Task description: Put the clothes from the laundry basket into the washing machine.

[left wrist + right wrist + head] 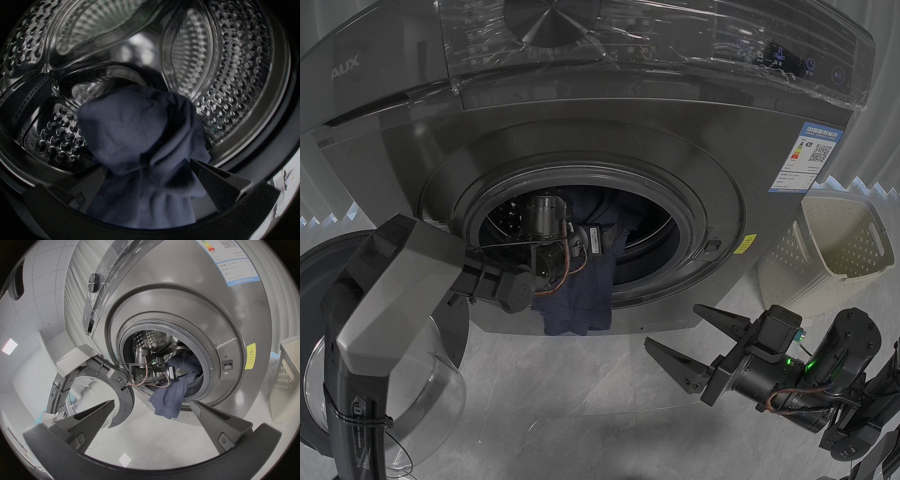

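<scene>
Left gripper (pixel 150 184) deep inside the drum (pixel 243 62), fingers spread wide either side of the cloth (pixel 140 134), clamping nothing, as for a release. Washer (pixel 675 125) front-on, door (pixel 440 375) swung wide on the left to leave the mouth free. Basket (pixel 844 244) just beside the washer on the right, handy for another reach. Cloth half in, tail hanging out over the lip; probably in need of a push. Right gripper (pixel 672 324) open and empty, low before the washer, clear of the mouth.

My left arm (pixel 394 294) wears a boxy silver-grey shell over black joints, with a coppery braided cable (pixel 565 265) looped at the wrist. My right arm (pixel 850 350) is black, a green light (pixel 811 363) glowing; I see the right gripper (pixel 670 324) has black wedge fingers (pixel 218 424), ribbed tips, screws at the base.
</scene>
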Robot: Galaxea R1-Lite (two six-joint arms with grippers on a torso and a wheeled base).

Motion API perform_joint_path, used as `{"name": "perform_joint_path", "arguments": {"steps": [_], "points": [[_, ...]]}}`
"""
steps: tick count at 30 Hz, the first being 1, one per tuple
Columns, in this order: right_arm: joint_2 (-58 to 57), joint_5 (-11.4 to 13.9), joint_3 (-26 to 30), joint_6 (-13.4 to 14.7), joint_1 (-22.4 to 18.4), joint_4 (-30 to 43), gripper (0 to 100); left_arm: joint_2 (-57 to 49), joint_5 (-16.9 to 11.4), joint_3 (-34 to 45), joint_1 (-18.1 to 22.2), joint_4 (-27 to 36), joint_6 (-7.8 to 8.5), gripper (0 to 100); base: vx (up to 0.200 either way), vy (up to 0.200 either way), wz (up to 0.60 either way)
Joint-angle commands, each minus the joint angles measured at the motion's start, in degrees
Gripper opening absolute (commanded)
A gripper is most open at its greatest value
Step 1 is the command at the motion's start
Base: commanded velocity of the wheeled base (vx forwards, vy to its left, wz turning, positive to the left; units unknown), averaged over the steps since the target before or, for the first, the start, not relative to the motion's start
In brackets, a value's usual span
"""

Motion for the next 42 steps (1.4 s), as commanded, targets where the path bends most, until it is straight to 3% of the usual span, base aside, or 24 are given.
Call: {"name": "perform_joint_path", "arguments": {"steps": [1,8,9,15,18,21,23,25,31,33,42], "points": [[0.1,-0.2,0.0,0.0,0.3,0.0,100,-5.1,-2.1,5.0,0.9,1.6,1.68,100,0.0,0.0,0.0],[0.1,-0.2,-0.1,0.0,0.3,0.0,100,0.0,-3.3,4.7,0.9,1.8,3.17,100,0.0,0.0,0.0],[0.1,-0.2,-0.1,0.0,0.3,0.0,100,0.9,-3.7,4.4,0.9,1.6,3.17,0,0.0,0.0,0.0],[0.1,-0.2,-0.5,0.2,0.3,0.0,100,3.6,-4.6,2.0,0.8,1.1,3.0,0,0.0,0.0,0.0],[0.1,-0.2,-0.6,0.4,0.3,0.0,100,3.6,-5.1,-0.2,0.4,1.6,2.12,0,0.0,0.0,0.0],[0.1,-0.2,-0.9,0.4,0.3,0.0,100,4.3,-5.0,-5.3,0.2,1.3,-4.04,0,0.0,0.0,0.0],[0.2,-0.2,-0.9,0.4,0.3,0.0,100,5.1,-4.4,-8.6,0.2,0.8,-6.58,0,0.0,0.0,0.0],[0.3,-0.2,-1.0,0.4,0.3,0.0,100,6.6,-3.7,-11.9,0.3,-0.4,-7.29,0,0.0,0.0,0.0],[0.5,-0.2,-1.2,0.4,0.2,0.0,100,12.2,1.2,-24.7,1.0,-4.6,-7.2,0,0.0,0.0,0.0],[0.6,-0.2,-1.2,0.4,0.2,0.0,100,12.9,2.5,-24.8,1.3,-4.9,-6.76,0,0.0,0.0,0.0],[0.7,-0.2,-1.2,0.5,0.2,0.0,100,11.5,2.8,-24.8,1.4,-7.8,-6.76,0,0.0,0.0,0.0]]}}
